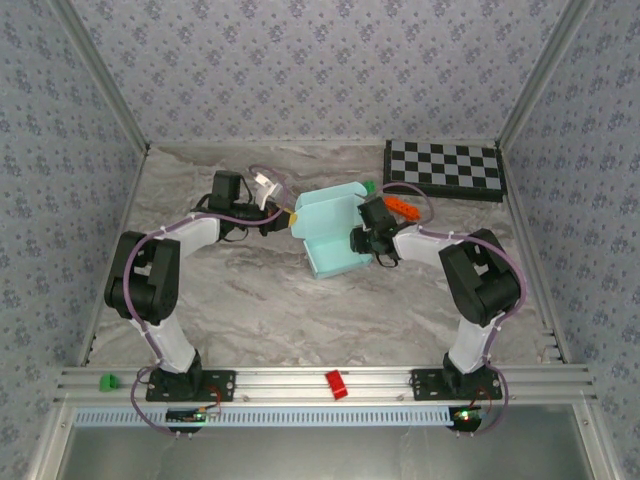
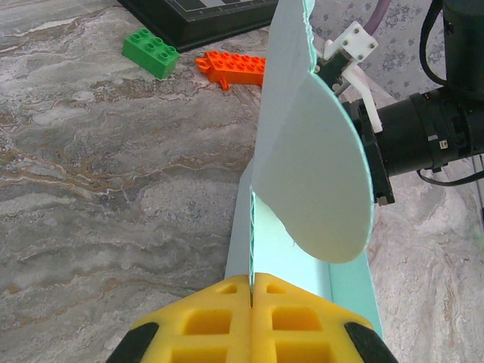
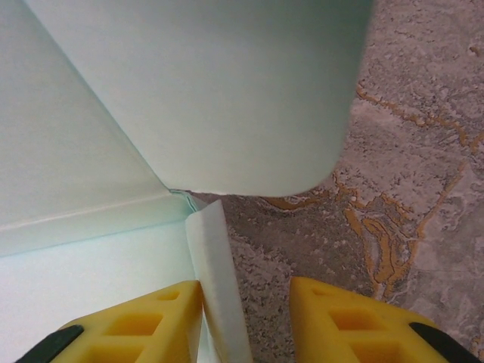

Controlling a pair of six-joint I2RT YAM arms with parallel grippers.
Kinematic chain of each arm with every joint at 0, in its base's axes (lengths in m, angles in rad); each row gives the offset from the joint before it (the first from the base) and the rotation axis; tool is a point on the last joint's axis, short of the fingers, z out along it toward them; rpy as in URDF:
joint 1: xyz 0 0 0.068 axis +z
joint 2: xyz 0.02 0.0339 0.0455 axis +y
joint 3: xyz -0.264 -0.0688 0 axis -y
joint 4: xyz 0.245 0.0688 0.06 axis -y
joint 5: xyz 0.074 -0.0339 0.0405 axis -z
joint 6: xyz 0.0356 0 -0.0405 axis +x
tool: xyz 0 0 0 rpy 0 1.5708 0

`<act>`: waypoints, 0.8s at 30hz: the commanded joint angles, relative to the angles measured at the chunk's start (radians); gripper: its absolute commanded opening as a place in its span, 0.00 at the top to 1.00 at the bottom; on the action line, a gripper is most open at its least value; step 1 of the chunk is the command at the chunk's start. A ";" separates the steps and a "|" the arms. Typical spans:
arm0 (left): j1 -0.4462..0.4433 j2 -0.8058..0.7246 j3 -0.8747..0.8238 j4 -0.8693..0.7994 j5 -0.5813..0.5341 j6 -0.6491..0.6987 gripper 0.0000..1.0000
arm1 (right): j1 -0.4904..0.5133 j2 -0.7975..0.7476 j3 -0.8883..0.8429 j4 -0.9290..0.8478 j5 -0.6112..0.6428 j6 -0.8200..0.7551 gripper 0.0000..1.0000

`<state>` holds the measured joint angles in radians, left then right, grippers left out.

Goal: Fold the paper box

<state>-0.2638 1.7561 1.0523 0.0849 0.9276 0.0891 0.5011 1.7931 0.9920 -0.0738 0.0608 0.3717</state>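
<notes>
one paper box [image 1: 330, 235] sits about mid-tabletop, between the two arms, partly formed: its tray is open on top and a lid panel stands up along its far side. on the left wrist view a rounded flap rises beside the upright panel.

the left gripper [image 2: 250, 293] meets the box's left end; its two yellow fingers are pressed together with the thin edge of a box wall pinched between them.

the right gripper [image 3: 246, 302] is at the box's right end. its two yellow fingers stand partly apart, and one narrow flap of the box lies in the gap against one finger, not squeezed by both.

far right on the marbled tabletop [image 1: 240, 300] lies one black-and-white checkerboard [image 1: 445, 168]. just near it are two toy bricks, one green brick [image 2: 151, 51] and one orange brick [image 2: 234, 68], close together, apart from the box.

on the near rail sit one small red piece [image 1: 336, 384] and one small green piece [image 1: 105, 381].
</notes>
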 commanded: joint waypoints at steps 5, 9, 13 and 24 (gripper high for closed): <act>0.004 0.011 0.032 -0.009 0.033 0.014 1.00 | 0.007 0.026 0.025 -0.057 0.046 -0.019 0.64; 0.003 0.012 0.032 -0.010 0.034 0.015 1.00 | 0.008 0.032 0.030 -0.065 0.049 -0.019 0.64; 0.003 0.011 0.032 -0.010 0.033 0.016 1.00 | 0.010 0.041 0.043 -0.089 0.062 -0.014 0.65; 0.008 0.009 0.032 -0.010 0.033 0.018 1.00 | 0.027 0.048 0.065 -0.156 0.142 -0.002 0.68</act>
<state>-0.2638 1.7573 1.0523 0.0795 0.9276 0.0891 0.5270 1.8160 1.0393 -0.1478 0.1326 0.3687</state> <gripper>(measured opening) 0.043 0.320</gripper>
